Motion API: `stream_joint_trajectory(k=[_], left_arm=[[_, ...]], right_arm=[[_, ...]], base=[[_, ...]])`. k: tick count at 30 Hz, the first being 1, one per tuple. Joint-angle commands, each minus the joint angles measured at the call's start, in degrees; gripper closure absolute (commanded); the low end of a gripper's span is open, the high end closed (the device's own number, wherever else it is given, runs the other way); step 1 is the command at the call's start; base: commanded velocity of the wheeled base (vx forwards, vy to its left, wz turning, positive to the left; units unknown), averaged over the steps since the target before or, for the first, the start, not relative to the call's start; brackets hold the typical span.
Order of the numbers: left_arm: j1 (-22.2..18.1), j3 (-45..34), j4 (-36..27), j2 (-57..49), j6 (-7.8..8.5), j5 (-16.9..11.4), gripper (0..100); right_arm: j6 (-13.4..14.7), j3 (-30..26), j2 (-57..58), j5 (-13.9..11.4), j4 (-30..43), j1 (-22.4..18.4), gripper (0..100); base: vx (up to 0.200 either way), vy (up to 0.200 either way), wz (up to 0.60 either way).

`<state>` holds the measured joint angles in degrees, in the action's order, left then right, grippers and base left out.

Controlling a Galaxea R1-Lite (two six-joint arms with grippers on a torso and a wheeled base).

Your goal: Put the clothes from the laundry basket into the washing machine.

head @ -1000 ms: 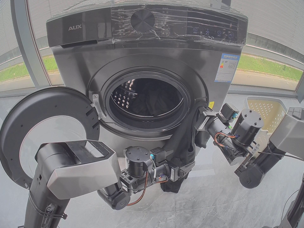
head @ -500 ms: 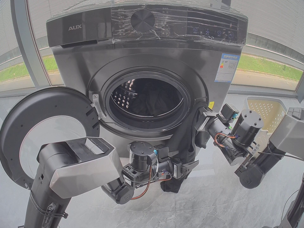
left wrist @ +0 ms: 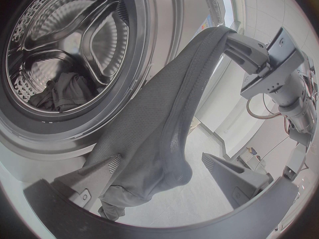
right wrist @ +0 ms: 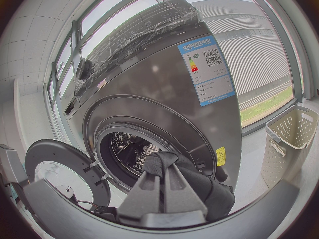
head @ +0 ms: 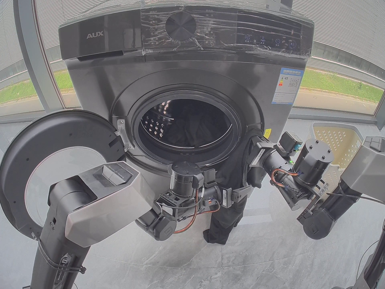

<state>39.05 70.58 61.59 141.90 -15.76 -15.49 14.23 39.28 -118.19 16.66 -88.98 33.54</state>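
Note:
A dark garment [head: 226,217] hangs in front of the washing machine [head: 100,81], just right of its open drum [head: 186,127], reaching down to the floor. My right gripper [head: 253,143] is shut on the garment's top edge [right wrist: 159,158] beside the drum rim. My left gripper [head: 242,191] is lower, at the garment's middle. Its jaws stand open in the left wrist view [left wrist: 159,156], and the cloth [left wrist: 149,126] drapes across one finger. Another dark piece of clothing [left wrist: 63,92] lies inside the drum.
The round door [head: 60,141] stands swung open to the left of the drum. A beige laundry basket [head: 341,141] stands on the floor right of the machine, behind my right arm. Pale tiled floor lies in front.
My left gripper has moved level toward the machine, and its jaws have stayed open. The right gripper has held still with the garment.

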Motion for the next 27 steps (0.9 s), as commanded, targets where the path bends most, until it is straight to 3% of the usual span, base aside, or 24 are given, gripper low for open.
stream_joint_trajectory(k=[1, 10, 11, 22, 27], left_arm=[[0.15, 2.98, -1.38, 0.92, 0.12, -0.59, 0], [0.77, 5.97, -3.75, 2.42, 0.21, -0.06, 0], [1.03, 6.41, -3.75, 2.95, 0.47, 0.11, 100], [0.5, 6.41, -2.96, 2.51, 0.47, 1.96, 100], [-0.64, 0.7, -1.73, -2.59, 0.56, 1.96, 100]], right_arm=[[0.01, 0.01, -0.03, -0.05, -0.67, 0.04, 100], [0.01, 0.01, 0.06, -0.05, -0.67, 0.21, 100], [0.01, 0.01, 0.06, -0.05, -0.67, 0.13, 100], [0.01, 0.01, -0.11, -0.05, -0.67, 0.13, 100], [0.1, 0.01, -0.11, -0.05, -0.67, -0.23, 100]], base=[[0.0, 0.0, 0.0], [0.0, 0.0, 0.0], [0.0, 0.0, 0.0], [0.0, 0.0, 0.0], [0.0, 0.0, 0.0]])
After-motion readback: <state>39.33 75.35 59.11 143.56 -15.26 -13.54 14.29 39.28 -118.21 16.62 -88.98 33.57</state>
